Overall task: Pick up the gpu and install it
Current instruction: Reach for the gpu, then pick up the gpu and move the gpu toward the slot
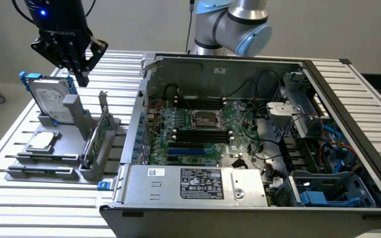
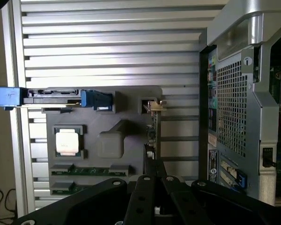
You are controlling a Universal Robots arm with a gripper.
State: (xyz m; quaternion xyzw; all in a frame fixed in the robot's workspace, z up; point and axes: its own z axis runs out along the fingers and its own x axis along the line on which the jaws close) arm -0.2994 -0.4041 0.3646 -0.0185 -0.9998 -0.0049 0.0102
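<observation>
While upright in holder (image 1: 43,173) — gpu (image 1: 93,144).

The brand name ROBOTIQ is printed in pale letters, right way up, on the black body of the gripper (image 1: 83,79) in the exterior view. A black-and-white label (image 1: 202,183) and a small white sticker (image 1: 156,171) are carried by the silver power supply box (image 1: 144,191); their print cannot be read.
</observation>
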